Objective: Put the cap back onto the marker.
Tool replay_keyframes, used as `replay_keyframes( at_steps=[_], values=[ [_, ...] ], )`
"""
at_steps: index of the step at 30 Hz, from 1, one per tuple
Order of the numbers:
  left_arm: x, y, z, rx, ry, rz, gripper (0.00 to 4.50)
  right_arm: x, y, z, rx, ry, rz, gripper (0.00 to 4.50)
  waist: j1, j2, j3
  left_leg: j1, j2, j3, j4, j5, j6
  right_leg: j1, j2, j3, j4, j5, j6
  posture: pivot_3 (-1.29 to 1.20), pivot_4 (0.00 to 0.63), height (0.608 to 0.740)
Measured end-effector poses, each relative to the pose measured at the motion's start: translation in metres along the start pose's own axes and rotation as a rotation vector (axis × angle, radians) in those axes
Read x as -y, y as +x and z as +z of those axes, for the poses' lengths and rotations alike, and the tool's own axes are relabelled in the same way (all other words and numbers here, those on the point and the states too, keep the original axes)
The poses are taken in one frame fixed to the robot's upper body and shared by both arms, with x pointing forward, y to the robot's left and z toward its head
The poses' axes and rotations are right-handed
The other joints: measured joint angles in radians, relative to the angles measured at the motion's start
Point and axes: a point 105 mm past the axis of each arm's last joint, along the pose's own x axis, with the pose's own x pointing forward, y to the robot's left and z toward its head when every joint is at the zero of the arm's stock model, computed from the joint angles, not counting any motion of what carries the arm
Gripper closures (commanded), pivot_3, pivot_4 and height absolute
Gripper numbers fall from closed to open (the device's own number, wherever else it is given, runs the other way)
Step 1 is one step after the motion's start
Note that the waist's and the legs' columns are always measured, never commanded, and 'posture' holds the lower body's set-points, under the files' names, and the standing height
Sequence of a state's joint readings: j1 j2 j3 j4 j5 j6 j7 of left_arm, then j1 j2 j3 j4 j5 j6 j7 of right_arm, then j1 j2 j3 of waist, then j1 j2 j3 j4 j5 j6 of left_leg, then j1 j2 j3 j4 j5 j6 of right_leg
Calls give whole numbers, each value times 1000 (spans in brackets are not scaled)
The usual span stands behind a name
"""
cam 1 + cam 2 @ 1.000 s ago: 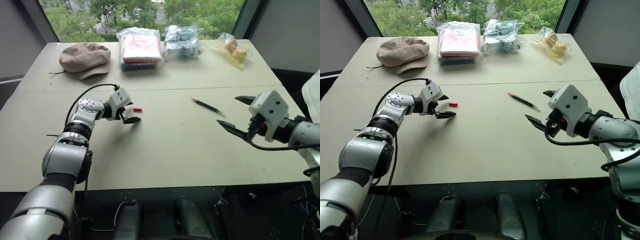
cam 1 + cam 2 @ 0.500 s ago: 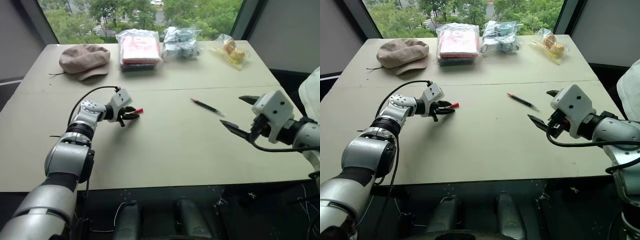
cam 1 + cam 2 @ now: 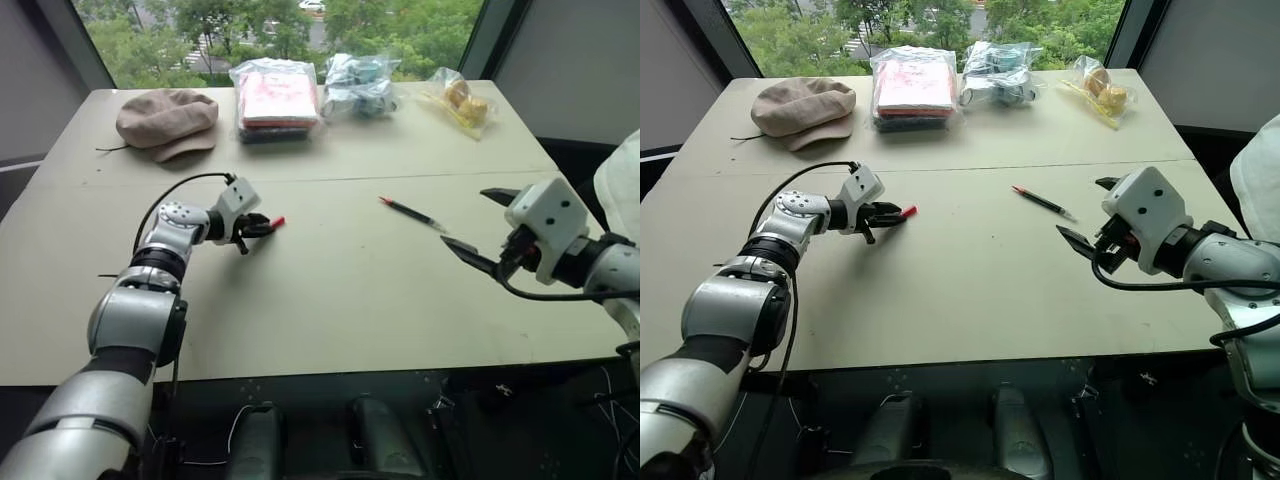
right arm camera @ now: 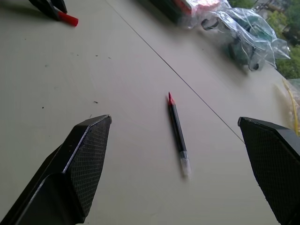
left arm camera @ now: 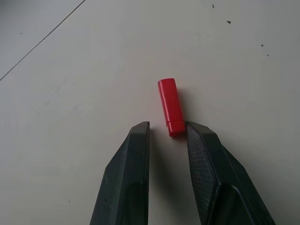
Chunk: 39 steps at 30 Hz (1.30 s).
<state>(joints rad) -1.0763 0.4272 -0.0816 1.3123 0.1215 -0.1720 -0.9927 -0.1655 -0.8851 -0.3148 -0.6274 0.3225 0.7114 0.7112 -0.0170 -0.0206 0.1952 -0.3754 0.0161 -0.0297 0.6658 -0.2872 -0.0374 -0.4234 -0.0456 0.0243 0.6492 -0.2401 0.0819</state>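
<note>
The cap [image 5: 171, 107] is a small red cylinder lying on the beige table [image 3: 330, 290], left of the middle. My left gripper [image 3: 262, 227] is low over the table just left of it. Its fingers are drawn almost together with a narrow gap. The cap's near end sits at the tips, touching one fingertip [image 5: 194, 129], and most of the cap sticks out beyond them. The marker [image 3: 412, 213], slim and black with a red tip, lies free on the table to the right. My right gripper [image 3: 464, 216] hovers wide open just short of it, holding nothing.
Along the far edge sit a beige cloth hat [image 3: 165, 118], a bagged red packet [image 3: 278, 100], a clear bag of dark items [image 3: 360, 85] and a bag of yellow items [image 3: 460, 98]. A seam crosses the table behind the cap and marker.
My left gripper's fingers closed from wide open to nearly together at the cap. The cap stayed on the table at about the same spot. My right arm kept still.
</note>
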Motion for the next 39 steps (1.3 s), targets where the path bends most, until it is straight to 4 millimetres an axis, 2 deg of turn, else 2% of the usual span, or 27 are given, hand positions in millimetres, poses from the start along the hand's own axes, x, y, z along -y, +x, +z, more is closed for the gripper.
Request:
replay_keyframes(
  at_steps=[32,36,39],
  values=[
    [7,18,12,34,15,29,3290,-2,-1,2,3,-8,3,0,11,0,0,0,-1,0,1,0,0,1,-1,0,-1,0,0,0,150,740],
    [12,22,14,42,13,9,4475,-2,-1,2,3,-6,3,0,11,0,0,0,-1,0,1,0,0,1,-1,0,-1,0,0,0,150,740],
    [12,22,14,44,12,9,4475,-2,-1,2,4,-6,4,0,9,0,0,0,-1,0,0,0,0,1,-1,0,-1,0,0,0,150,740]
  ],
)
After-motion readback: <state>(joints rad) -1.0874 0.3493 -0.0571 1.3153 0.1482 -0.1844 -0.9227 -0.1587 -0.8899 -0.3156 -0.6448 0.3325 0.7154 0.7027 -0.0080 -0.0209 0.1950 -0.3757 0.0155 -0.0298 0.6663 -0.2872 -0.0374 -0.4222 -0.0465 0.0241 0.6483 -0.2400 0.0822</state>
